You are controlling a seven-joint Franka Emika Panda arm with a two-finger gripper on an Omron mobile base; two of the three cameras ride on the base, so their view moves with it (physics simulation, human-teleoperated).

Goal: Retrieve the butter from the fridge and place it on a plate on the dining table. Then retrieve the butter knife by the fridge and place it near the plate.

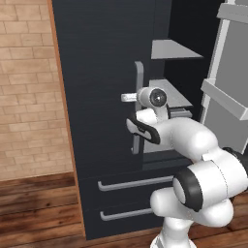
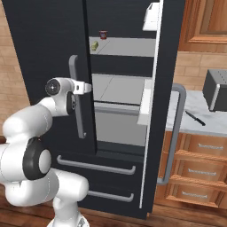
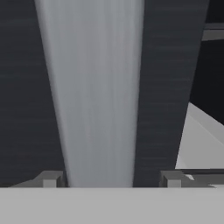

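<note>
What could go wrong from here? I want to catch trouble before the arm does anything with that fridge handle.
1. The grey handle sits off-centre between the fingers, with a gap on one side. Closing could skew the grip or let it slip.
2. The butter lies close to the red-lidded jar on the upper shelf. A later reach might knock the jar.

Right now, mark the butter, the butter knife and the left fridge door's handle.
Small pale yellow butter stick (image 2: pixel 94 45): right base view, its middle, on the upper shelf.
Slim dark butter knife (image 2: pixel 195 118): right base view, mid-length.
Long grey bar handle of the left fridge door (image 3: pixel 94 100): hand view, mid-bar.
</note>
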